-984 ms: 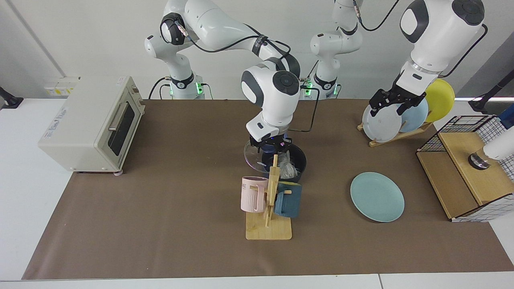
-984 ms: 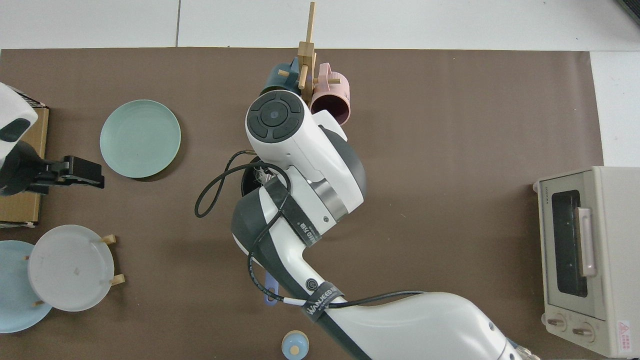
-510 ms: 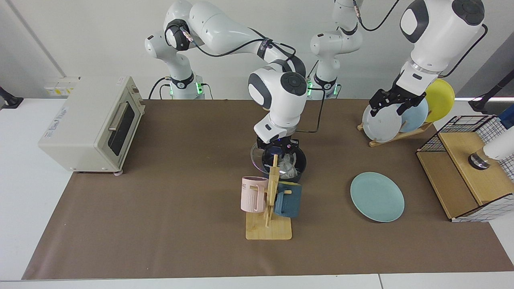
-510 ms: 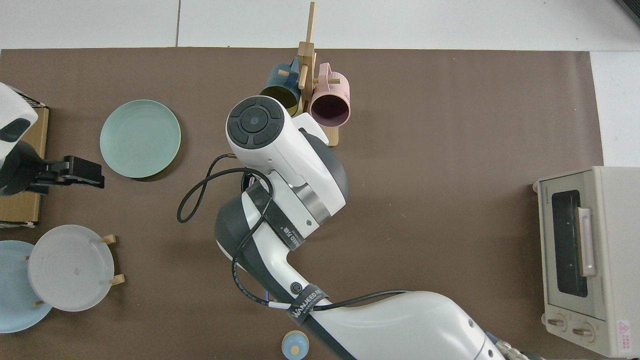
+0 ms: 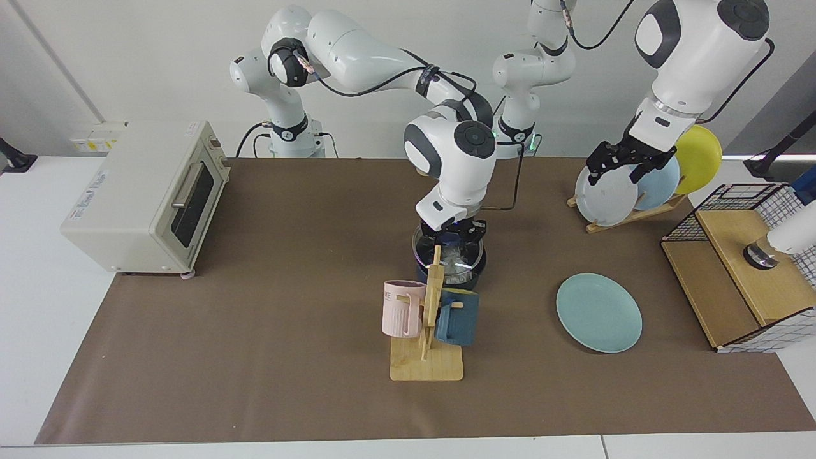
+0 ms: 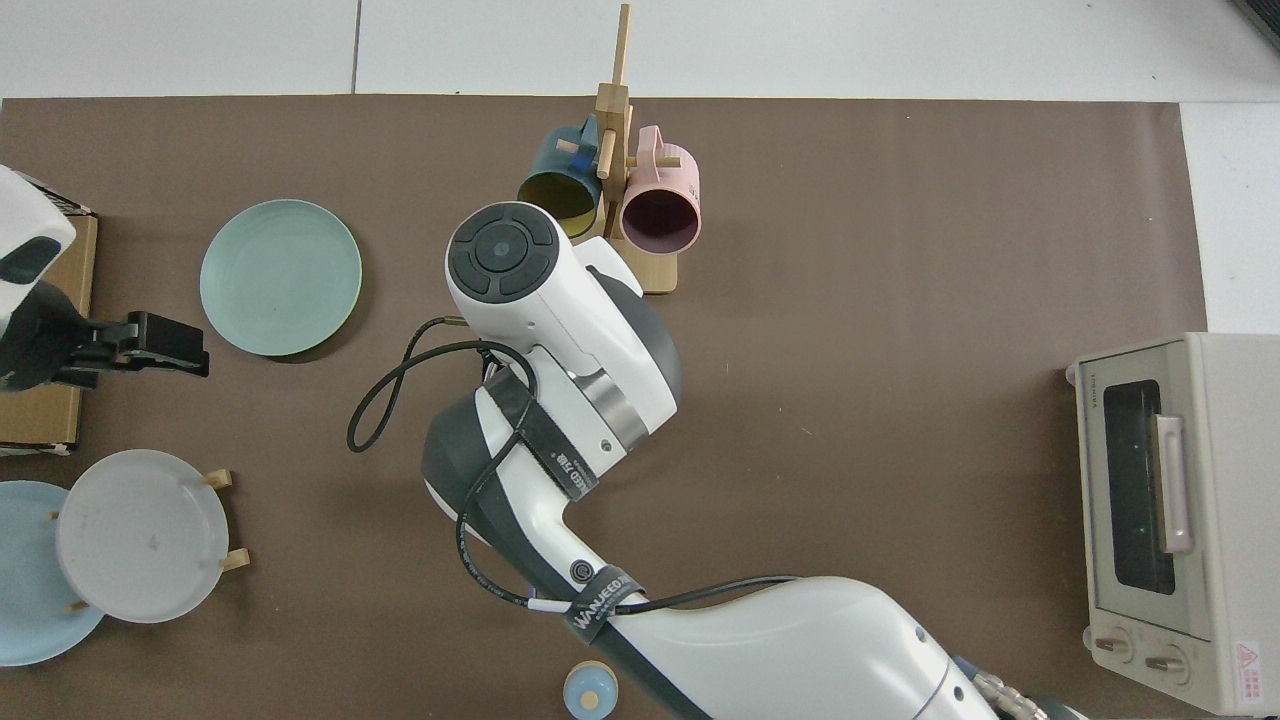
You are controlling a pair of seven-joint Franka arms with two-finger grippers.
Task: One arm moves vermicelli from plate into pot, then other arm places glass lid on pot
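Lid held over pot by right arm, left arm parked

Right gripper [image 5: 454, 234] sits directly above the pot [image 5: 475, 269] at mid-table, clamped on the blue knob of the glass lid [image 5: 446, 254]. Lid looks about level over the pot mouth; whether its rim touches the pot rim is unclear from the facing view, since the wooden mug stand [image 5: 428, 331] covers the front edge. Vermicelli [image 5: 456, 262] shows as a pale clump inside the pot, seen through the glass. Pot handle not visible in either view.

Top view shows none of that: the right arm's wrist [image 6: 560, 320] blocks pot, lid and vermicelli completely. What it adds is layout: the plate [image 6: 280, 277] is bare, well apart from the arm, and the dark teal mug [image 6: 560, 182] and pink mug [image 6: 659, 205] hang mouth-up on the stand just beside the wrist housing.

Left gripper [image 5: 626, 163] waits raised in front of the plate rack [image 5: 628, 213], near the white rack plate [image 5: 605, 194]; fingers look spread apart. Top view shows it as a black gripper [image 6: 150, 342] between the teal plate and the rack plates, holding nothing.

Facing view puts the plate [image 5: 598, 312] flat on the brown mat, beside the pot. Toaster oven [image 5: 150, 194] at the far end, door shut.
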